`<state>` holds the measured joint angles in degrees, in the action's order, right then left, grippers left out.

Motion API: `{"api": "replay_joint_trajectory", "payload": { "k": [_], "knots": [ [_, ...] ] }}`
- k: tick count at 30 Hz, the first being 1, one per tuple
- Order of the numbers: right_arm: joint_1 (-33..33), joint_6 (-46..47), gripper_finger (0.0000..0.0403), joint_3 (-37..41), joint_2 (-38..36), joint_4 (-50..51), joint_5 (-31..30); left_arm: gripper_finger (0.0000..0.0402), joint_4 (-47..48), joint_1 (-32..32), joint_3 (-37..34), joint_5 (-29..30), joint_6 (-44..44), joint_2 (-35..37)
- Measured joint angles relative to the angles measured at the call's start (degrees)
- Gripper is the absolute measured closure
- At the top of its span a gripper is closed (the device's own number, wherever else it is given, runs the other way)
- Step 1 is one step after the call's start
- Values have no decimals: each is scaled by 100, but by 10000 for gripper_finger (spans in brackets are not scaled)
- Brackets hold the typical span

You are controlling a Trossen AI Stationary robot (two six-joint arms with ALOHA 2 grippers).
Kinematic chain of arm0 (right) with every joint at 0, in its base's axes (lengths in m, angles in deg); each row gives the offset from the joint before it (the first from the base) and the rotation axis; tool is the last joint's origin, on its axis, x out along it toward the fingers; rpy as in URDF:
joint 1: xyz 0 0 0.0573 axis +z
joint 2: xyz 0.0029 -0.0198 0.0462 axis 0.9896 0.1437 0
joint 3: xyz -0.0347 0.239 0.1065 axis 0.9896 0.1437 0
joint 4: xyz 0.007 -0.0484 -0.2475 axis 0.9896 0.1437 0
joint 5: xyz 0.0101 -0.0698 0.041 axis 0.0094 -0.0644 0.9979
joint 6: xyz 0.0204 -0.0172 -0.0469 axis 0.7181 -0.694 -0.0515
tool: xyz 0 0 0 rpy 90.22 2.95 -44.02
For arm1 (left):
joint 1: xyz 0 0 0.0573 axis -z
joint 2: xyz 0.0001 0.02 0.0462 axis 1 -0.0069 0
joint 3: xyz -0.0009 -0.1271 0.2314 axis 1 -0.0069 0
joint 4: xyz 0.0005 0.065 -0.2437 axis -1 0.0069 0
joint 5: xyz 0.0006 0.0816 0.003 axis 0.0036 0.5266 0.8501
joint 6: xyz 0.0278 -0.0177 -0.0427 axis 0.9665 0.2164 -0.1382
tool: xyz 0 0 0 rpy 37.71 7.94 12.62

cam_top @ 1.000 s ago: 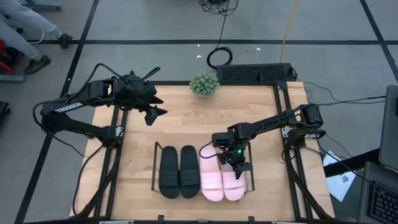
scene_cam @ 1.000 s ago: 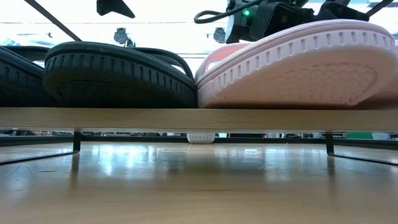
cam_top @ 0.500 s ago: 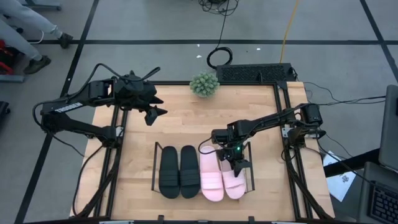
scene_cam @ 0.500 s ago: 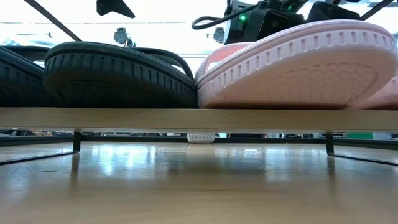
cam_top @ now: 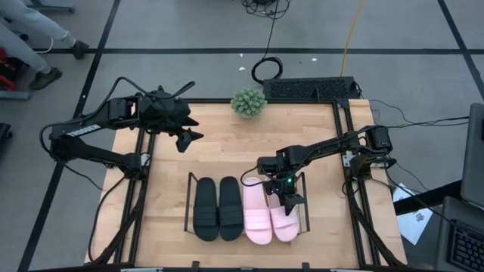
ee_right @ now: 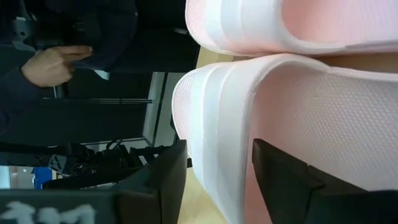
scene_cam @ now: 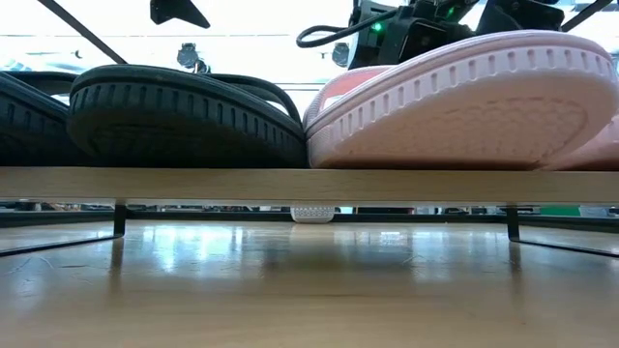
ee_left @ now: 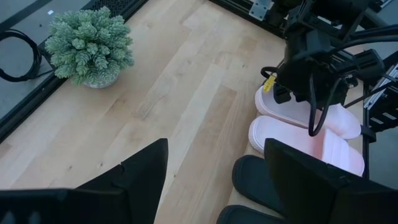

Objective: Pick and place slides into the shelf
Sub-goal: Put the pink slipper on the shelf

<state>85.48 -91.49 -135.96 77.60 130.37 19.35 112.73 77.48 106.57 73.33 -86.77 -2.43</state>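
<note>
- At the strap of the outer pink slide (cam_top: pixel 286 219), the right gripper (cam_top: pixel 288 198) hangs low, its two dark fingers (ee_right: pixel 163 180) spread apart with the slide's pale rim showing between them in the right wrist view; nothing is clamped.
- Just beside that sandal, at its 9 o'clock in the high view, lies the inner pink slide (cam_top: pixel 257 217), the two touching along their sides.
- Further toward 9 o'clock sits the black pair (cam_top: pixel 217 210), side by side, the nearer black slide (scene_cam: pixel 184 116) pressing against the pink sole in the low view.
- All four slides rest in a row on the shelf (cam_top: pixel 189 198), whose thin black frame stands at the centre-front of the wooden table (cam_top: pixel 219 151); the low view shows its board (scene_cam: pixel 309 184) raised on slim legs.
- At 10 o'clock from the shelf, well apart from it, the left gripper (cam_top: pixel 185 136) hovers above bare tabletop, its fingers (ee_left: pixel 140 174) open and holding nothing.
- At 12 o'clock, near the table's far edge, stands a small green plant (cam_top: pixel 248 102).
- Beyond the table, the right wrist view catches a person's hand (ee_right: pixel 53 65) against dark clothing.
</note>
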Motion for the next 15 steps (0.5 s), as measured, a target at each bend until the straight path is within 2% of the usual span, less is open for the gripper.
{"api": "replay_joint_trajectory", "payload": {
  "k": [15],
  "knots": [
    [-228,147,227,0,0,-11,-26,135,0,0,0,-4,47,0]
  ]
}}
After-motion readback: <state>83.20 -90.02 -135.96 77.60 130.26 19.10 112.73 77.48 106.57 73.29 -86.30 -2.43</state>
